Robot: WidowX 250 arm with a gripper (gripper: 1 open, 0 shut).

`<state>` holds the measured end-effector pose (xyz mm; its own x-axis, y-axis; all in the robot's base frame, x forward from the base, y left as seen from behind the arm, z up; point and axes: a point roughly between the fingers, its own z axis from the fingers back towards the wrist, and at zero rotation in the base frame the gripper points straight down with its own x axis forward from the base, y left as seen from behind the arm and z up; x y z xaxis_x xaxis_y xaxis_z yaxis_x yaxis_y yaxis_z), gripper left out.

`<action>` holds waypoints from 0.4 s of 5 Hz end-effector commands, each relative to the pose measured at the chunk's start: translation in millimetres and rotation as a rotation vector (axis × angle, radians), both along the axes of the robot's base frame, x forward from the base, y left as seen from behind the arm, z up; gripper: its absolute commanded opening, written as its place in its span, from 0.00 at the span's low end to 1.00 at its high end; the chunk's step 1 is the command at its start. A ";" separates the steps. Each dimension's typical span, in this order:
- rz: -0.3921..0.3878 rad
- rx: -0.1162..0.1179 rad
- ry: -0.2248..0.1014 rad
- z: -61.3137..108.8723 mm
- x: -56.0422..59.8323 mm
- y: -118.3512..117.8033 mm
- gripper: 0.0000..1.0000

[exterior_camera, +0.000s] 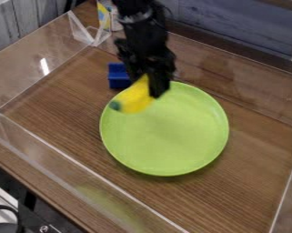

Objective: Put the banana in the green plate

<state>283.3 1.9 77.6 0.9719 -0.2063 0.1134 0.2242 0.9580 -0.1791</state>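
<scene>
The yellow banana (135,98) with a dark green tip hangs tilted over the far-left part of the green plate (173,136). My black gripper (151,86) comes down from above and is shut on the banana's upper end. The banana's lower tip is close to the plate's surface near its left rim; whether it touches I cannot tell. The plate lies flat on the wooden table, wide and bare.
A blue rectangular block (119,73) lies just beyond the plate's far-left rim, behind the gripper. Clear plastic walls (26,64) enclose the wooden table top (51,118) on all sides.
</scene>
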 end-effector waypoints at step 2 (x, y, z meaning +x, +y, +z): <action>-0.037 0.016 -0.027 -13.1 -5.1 -27.0 0.00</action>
<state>274.2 -23.4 55.8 0.9667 -0.2350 0.1011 0.2494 0.9535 -0.1692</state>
